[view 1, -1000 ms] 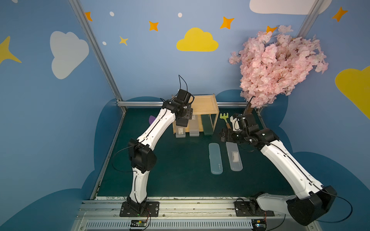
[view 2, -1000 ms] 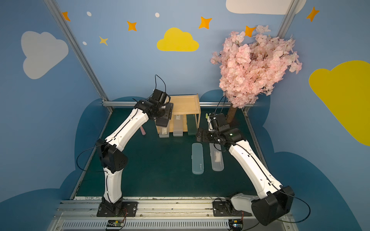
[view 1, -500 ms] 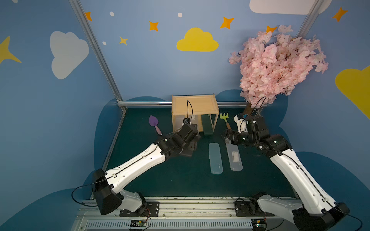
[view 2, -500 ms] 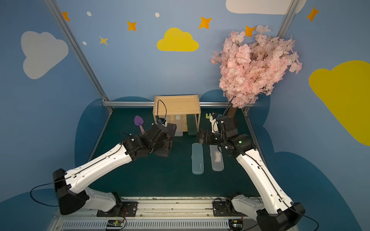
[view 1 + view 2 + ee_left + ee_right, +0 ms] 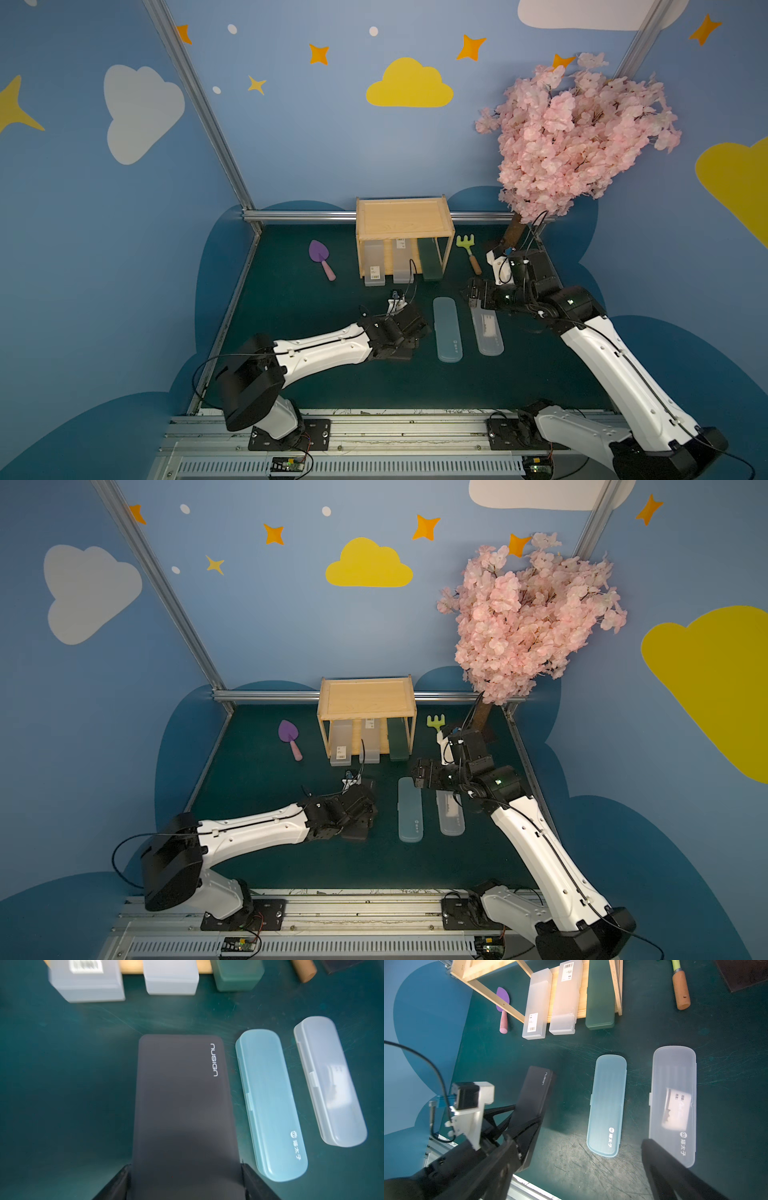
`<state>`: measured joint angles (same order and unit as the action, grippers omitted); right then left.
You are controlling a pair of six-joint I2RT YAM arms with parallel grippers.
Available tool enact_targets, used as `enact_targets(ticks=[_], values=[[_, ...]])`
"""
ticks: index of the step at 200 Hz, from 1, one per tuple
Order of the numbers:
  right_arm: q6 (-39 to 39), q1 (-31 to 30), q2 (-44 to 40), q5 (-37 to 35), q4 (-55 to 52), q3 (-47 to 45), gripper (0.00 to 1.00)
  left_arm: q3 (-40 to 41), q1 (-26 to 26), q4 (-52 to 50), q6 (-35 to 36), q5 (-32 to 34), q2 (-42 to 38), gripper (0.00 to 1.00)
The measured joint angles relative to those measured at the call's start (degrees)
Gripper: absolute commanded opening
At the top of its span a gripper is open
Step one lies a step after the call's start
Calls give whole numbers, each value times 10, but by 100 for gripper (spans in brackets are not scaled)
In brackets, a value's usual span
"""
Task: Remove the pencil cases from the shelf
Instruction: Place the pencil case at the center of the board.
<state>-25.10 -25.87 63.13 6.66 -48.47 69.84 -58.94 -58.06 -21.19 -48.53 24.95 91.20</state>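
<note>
The light-wood shelf (image 5: pixel 401 220) stands at the back; its top tray is bare. Two frosted grey pencil cases (image 5: pixel 372 266) (image 5: pixel 402 259) and a dark green one (image 5: pixel 430 259) stick out of its lower tier. On the mat lie a teal case (image 5: pixel 447 328) and a clear case (image 5: pixel 487 330), side by side. My left gripper (image 5: pixel 185 1165) is shut across the black pencil case (image 5: pixel 182 1095), low over the mat just left of the teal one. My right gripper (image 5: pixel 471 293) hangs open and empty above the clear case's far end (image 5: pixel 673 1068).
A purple toy trowel (image 5: pixel 320 255) lies left of the shelf and a green toy rake (image 5: pixel 467 245) right of it. The pink blossom tree (image 5: pixel 573 137) overhangs the back right corner. A metal rail (image 5: pixel 374 424) runs along the front edge.
My left arm has swung from the shelf top down to the front mat, carrying the black case beside the teal one. The right gripper has drifted slightly forward, still open.
</note>
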Motion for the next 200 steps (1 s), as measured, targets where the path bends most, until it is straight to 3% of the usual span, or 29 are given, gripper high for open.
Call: enact_targets(ticks=[93, 200], values=[[-5, 18, 22, 3, -2, -8, 98, -27, 0, 68, -43, -57, 145, 79], [3, 56, 31, 16, -3, -19, 98, -92, 3, 84, -20, -81, 196, 81]])
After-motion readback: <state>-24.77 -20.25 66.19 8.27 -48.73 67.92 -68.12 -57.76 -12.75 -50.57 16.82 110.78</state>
